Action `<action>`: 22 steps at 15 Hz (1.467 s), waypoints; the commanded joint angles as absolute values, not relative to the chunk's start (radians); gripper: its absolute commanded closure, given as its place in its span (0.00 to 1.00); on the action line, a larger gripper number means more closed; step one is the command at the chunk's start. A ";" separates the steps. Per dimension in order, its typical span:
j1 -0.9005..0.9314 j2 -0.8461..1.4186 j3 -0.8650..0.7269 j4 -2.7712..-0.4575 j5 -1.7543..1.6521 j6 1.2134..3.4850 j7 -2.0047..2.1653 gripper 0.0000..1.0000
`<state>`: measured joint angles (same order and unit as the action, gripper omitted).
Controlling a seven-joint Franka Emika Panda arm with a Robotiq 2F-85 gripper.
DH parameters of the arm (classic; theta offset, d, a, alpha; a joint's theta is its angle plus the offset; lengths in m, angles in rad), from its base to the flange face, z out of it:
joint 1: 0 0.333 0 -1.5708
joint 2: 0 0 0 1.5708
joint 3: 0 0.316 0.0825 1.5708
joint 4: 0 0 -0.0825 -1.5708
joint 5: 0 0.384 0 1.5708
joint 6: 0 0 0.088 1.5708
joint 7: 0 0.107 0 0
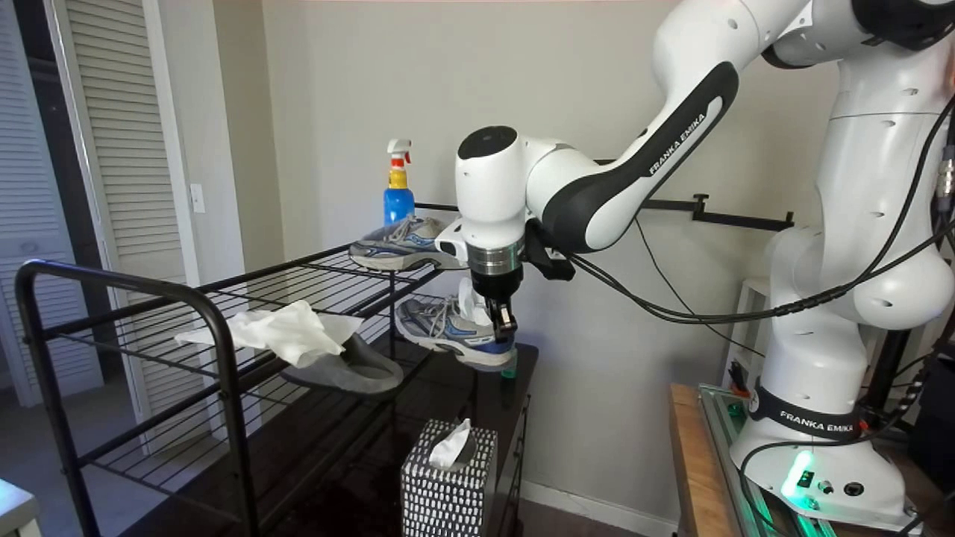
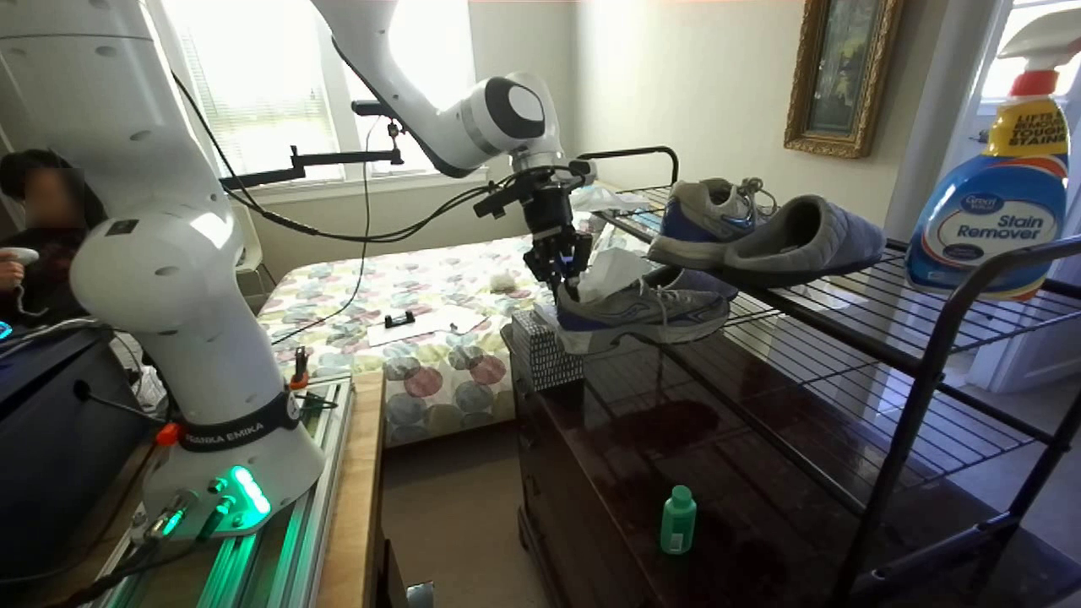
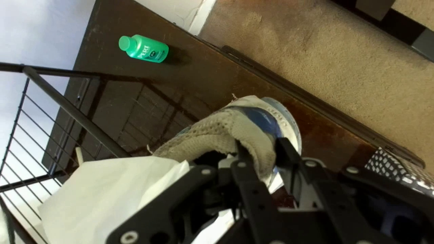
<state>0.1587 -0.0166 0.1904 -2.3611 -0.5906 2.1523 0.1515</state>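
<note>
Sneaker (image 2: 638, 314): just right of frame center in an exterior view, heel jutting past the rack (image 2: 923, 371).
Gripper (image 3: 261, 149): I have it clamped on the heel's rim, presumably the easiest pinch.
Paper (image 2: 615, 273): stuffed inside, perhaps to hold shape.

“Stain Remover” on spray bottle (image 2: 988, 207)

A glossy dark-brown wooden dresser (image 2: 616, 439) carries a green plastic bottle (image 2: 678, 523) and a black-and-white patterned tissue box (image 1: 448, 488). Over it rises a black metal wire rack (image 1: 112, 277) bearing a white-topped blue plastic spray bottle (image 2: 990, 211), a grey-and-blue lace-up sneaker (image 2: 694, 214), two grey closed-toe slippers (image 2: 836, 238) and a crumpled thin white sheet (image 1: 292, 335).
</note>
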 commanded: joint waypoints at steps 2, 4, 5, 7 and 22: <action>0.199 0.083 0.211 -2.256 -0.745 2.054 0.209 0.94; 0.212 0.115 0.208 -2.229 -0.785 2.025 0.235 0.94; 0.216 0.133 0.204 -2.214 -0.798 2.010 0.246 0.94; 0.215 0.169 0.193 -2.184 -0.804 2.004 0.260 0.94; 0.193 0.218 0.129 -2.130 -0.801 2.089 0.260 0.94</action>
